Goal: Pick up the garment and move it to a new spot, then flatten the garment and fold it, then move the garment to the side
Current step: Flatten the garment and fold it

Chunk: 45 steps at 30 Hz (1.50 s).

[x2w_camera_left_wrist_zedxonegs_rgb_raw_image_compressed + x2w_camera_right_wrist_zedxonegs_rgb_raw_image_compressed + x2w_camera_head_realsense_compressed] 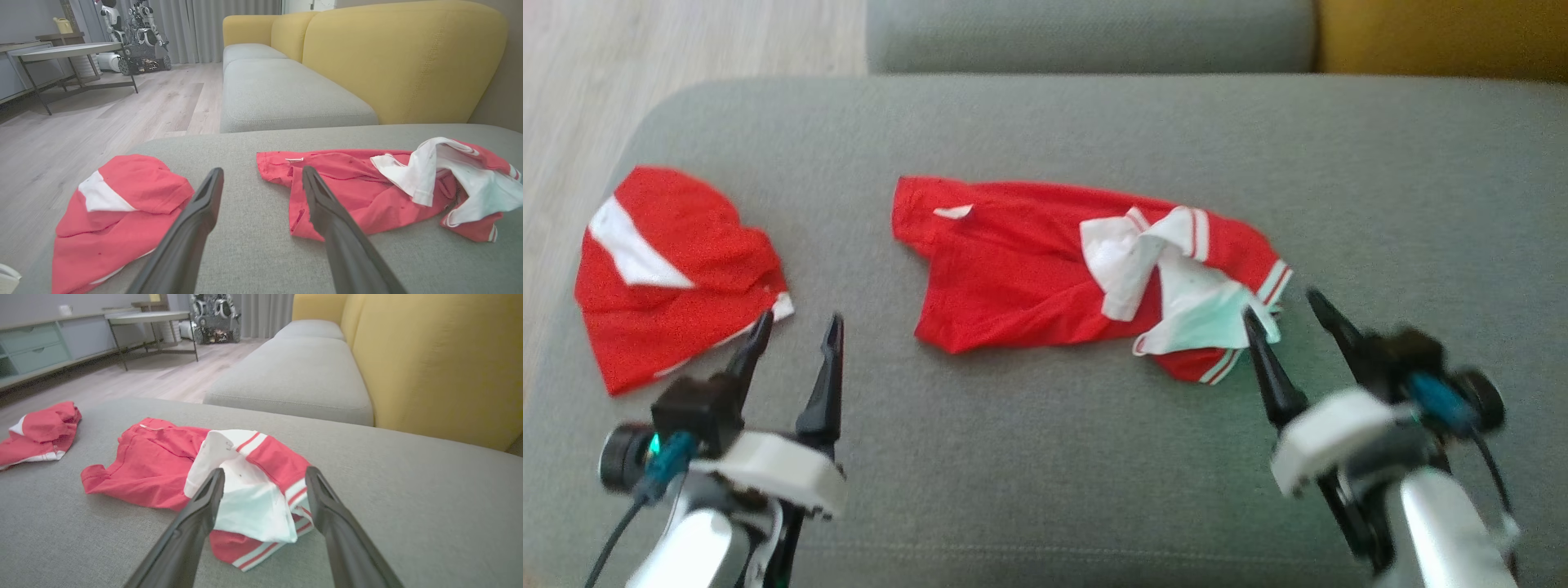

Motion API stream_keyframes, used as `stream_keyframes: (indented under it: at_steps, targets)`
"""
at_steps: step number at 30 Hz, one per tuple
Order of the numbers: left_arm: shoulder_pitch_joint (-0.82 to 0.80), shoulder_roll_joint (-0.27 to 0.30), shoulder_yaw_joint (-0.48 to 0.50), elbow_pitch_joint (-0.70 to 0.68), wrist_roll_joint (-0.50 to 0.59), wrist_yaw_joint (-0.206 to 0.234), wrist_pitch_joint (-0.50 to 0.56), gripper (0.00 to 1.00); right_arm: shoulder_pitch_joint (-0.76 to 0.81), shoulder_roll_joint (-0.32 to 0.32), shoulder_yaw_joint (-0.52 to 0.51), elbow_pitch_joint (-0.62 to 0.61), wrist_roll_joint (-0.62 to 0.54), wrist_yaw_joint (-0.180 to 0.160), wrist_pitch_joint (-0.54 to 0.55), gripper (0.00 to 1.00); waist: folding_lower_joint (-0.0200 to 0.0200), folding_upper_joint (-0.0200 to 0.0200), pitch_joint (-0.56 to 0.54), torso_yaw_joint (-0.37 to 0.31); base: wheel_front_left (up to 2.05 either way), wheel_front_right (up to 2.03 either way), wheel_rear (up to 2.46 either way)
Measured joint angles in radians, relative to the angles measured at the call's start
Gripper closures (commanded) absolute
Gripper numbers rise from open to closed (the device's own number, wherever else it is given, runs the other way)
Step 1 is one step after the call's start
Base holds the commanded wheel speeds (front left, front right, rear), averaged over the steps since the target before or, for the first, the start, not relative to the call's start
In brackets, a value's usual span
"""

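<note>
A crumpled red garment [1013,269] with white striped parts bunched at its right end lies across the middle of the grey cushion [1045,457]. The wrist views show it too: garment [347,179], garment [163,465]. My right gripper [1286,306] is open just off the garment's right end, its fingers pointing at the white bunch [249,498], nothing between them. My left gripper [796,322] stands open at the lower left, empty, between the two garments over bare cushion.
A second red and white garment [670,269] lies folded near the cushion's left edge, also seen as garment [118,212]. Beyond are another grey seat [278,90], a yellow backrest [400,57], wooden floor [102,118], a table [69,51] and another robot [135,32].
</note>
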Motion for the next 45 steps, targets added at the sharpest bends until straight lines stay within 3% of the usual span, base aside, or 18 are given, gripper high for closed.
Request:
stream_keyframes:
  at_steps: [8, 14, 15, 16, 17, 21, 25, 33, 37, 42, 43, 44, 45]
  targets:
    - [-0.109, -0.025, -0.018, 0.021, 0.008, -0.040, -0.023, 0.00, -0.248, -0.028, 0.088, 0.191, -0.079, 0.000, 0.081, 0.00, 0.0000, 0.0000, 0.091, 0.063, 0.00, 0.00, 0.00]
    - [-0.155, -0.056, -0.026, 0.063, 0.008, -0.050, -0.049, 0.00, -0.383, -0.045, 0.100, 0.342, -0.131, 0.000, 0.094, 0.00, 0.0000, 0.0000, 0.141, 0.111, 0.00, 0.00, 0.00]
    - [-0.159, -0.059, -0.026, 0.070, 0.008, -0.058, -0.052, 0.00, -0.398, -0.045, 0.099, 0.361, -0.132, 0.000, 0.091, 0.04, 0.0001, 0.0000, 0.146, 0.116, 0.00, 0.00, 0.00]
    - [-0.161, -0.061, -0.026, 0.073, 0.008, -0.058, -0.053, 0.00, -0.411, -0.045, 0.092, 0.376, -0.140, 0.000, 0.083, 0.58, 0.0001, 0.0000, 0.151, 0.119, 0.00, 0.00, 0.00]
    - [-0.161, -0.063, -0.026, 0.077, 0.008, -0.058, -0.055, 0.00, -0.421, -0.045, 0.084, 0.387, -0.147, 0.000, 0.077, 1.00, 0.0001, 0.0000, 0.153, 0.120, 0.00, 0.00, 0.00]
    - [-0.161, -0.068, -0.024, 0.092, 0.008, -0.063, -0.066, 0.00, -0.432, -0.040, 0.043, 0.388, -0.135, 0.000, 0.015, 1.00, 0.0001, 0.0000, 0.152, 0.104, 0.00, 0.00, 0.00]
    - [-0.161, -0.068, -0.018, 0.096, 0.010, -0.062, -0.066, 0.00, -0.416, -0.029, 0.010, 0.302, -0.102, 0.000, -0.014, 1.00, 0.0000, 0.0000, 0.144, 0.080, 0.00, 0.00, 0.00]
    - [-0.159, -0.061, -0.012, 0.092, 0.016, -0.057, -0.067, 0.00, -0.225, -0.014, -0.136, 0.123, -0.029, 0.000, 0.003, 1.00, 0.0000, 0.0000, 0.127, 0.036, 0.00, 0.00, 0.00]
    - [-0.156, -0.058, -0.010, 0.084, 0.016, -0.056, -0.067, 0.00, -0.155, -0.010, -0.227, 0.131, 0.019, 0.000, 0.026, 1.00, 0.0000, 0.0000, 0.128, 0.025, 0.00, 0.00, 0.00]
    - [-0.155, -0.053, -0.008, 0.077, 0.016, -0.053, -0.067, 0.00, -0.167, -0.001, -0.286, 0.242, 0.044, 0.000, 0.024, 1.00, 0.0000, 0.0000, 0.139, 0.017, 0.00, 0.00, 0.00]
    - [-0.155, -0.053, -0.007, 0.076, 0.016, -0.048, -0.067, 0.00, -0.179, 0.000, -0.298, 0.275, 0.049, 0.000, 0.024, 0.86, 0.0000, 0.0000, 0.141, 0.015, 0.00, 0.00, 0.00]
    - [-0.155, -0.052, -0.007, 0.075, 0.016, -0.048, -0.067, 0.00, -0.192, 0.000, -0.310, 0.302, 0.048, 0.000, 0.021, 0.60, 0.0000, 0.0000, 0.143, 0.014, 0.00, 0.00, 0.00]
    - [-0.156, -0.052, -0.007, 0.075, 0.016, -0.048, -0.067, 0.00, -0.205, 0.000, -0.318, 0.325, 0.047, 0.000, 0.009, 0.00, 0.0000, 0.0000, 0.145, 0.014, 0.00, 0.00, 0.00]
